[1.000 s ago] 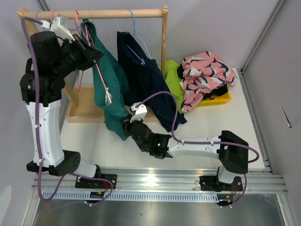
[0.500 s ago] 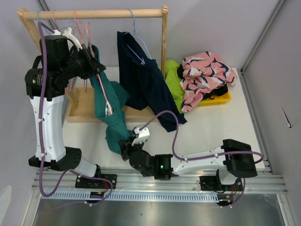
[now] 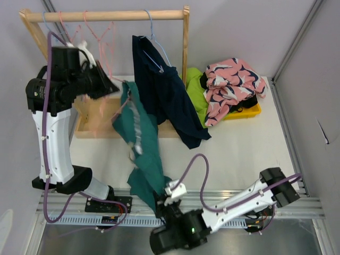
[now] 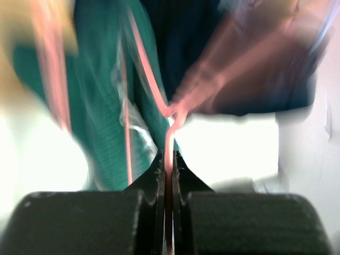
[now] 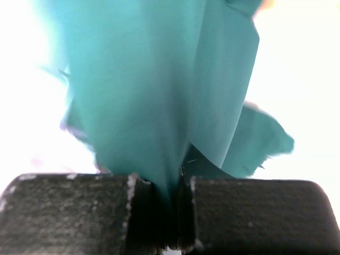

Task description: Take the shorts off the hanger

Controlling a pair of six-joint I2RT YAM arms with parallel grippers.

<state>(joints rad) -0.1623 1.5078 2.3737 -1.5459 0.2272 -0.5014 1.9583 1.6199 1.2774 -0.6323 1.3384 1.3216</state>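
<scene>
Clearly, the left gripper [image 4: 169, 159] has its jaws closed on the thin pink hanger [image 4: 170, 137], whose wire rises straight out of the jaws and bends away to the upper left. The teal shorts [image 4: 101, 106] hang just beyond those jaws and to their left; blur hides whether they are on the wire. The right gripper [image 5: 170, 183] has its jaws clamped on a fold of the shorts, the cloth spreading above them. In the top view the shorts run in a long band from beside the left jaws to the right jaws, over the bench [image 3: 239, 143]. A navy garment [image 3: 164, 95] hangs apart from both jaws.
</scene>
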